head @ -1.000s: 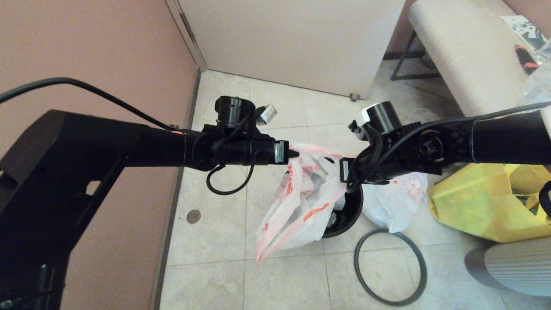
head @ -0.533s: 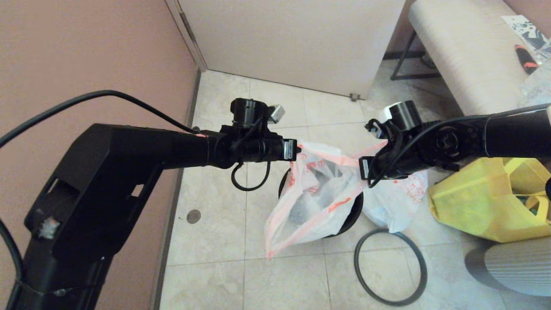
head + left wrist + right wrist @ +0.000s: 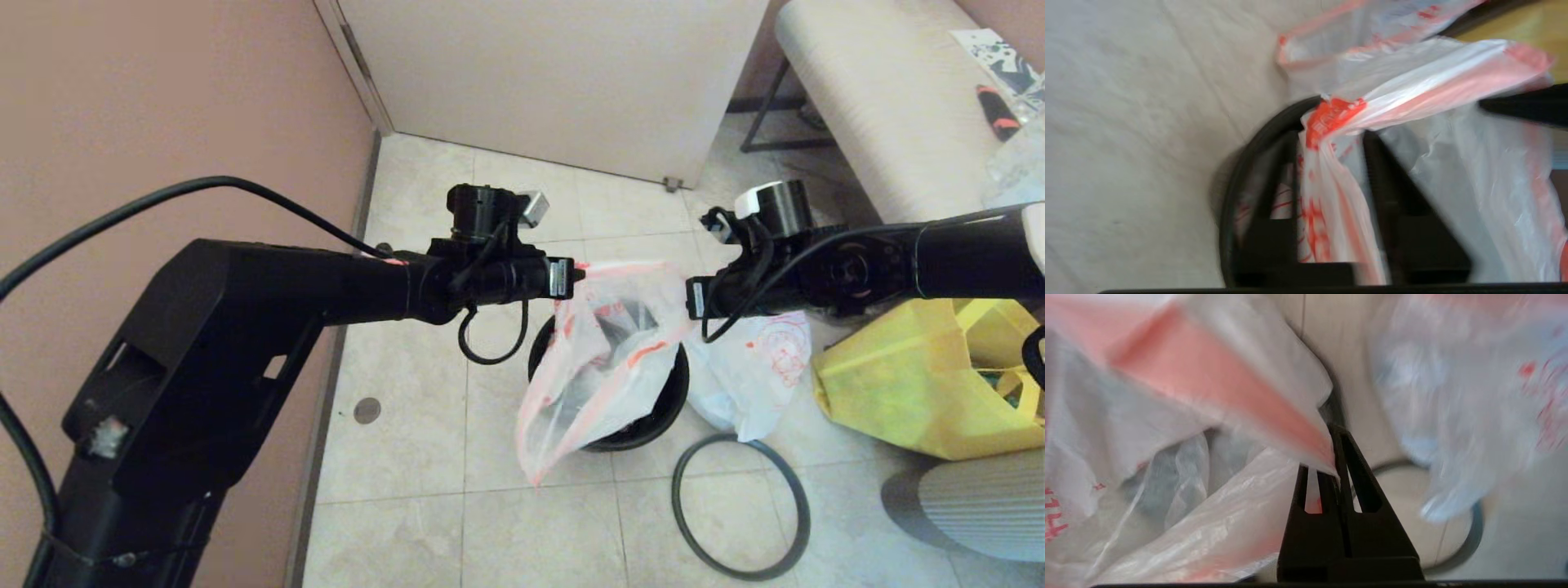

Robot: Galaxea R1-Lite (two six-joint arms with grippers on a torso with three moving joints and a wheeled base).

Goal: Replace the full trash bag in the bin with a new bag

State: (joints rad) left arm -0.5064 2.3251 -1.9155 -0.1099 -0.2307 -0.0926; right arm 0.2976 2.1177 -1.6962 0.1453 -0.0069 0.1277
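The new bag [image 3: 604,359], thin white plastic with red print, hangs stretched between my two grippers over the black bin [image 3: 671,402]; its lower end droops outside the bin's near-left rim. My left gripper [image 3: 575,273] is at the bag's left top edge. In the left wrist view its jaws stand apart, with a strip of the bag [image 3: 1331,196] still lying between them above the bin's rim [image 3: 1237,179]. My right gripper [image 3: 690,298] is shut on the bag's orange-red edge [image 3: 1274,404]. The full trash bag [image 3: 751,376] lies on the floor right of the bin.
A thin dark hoop [image 3: 739,506] lies on the tiles in front of the bin. A yellow tote [image 3: 914,384] sits at the right, a padded bench [image 3: 882,106] behind it. A pink wall [image 3: 163,122] runs along the left.
Both arms carried the bag to the right, so it now hangs over the bin's mouth. The left jaws, shut on the bag before, have parted.
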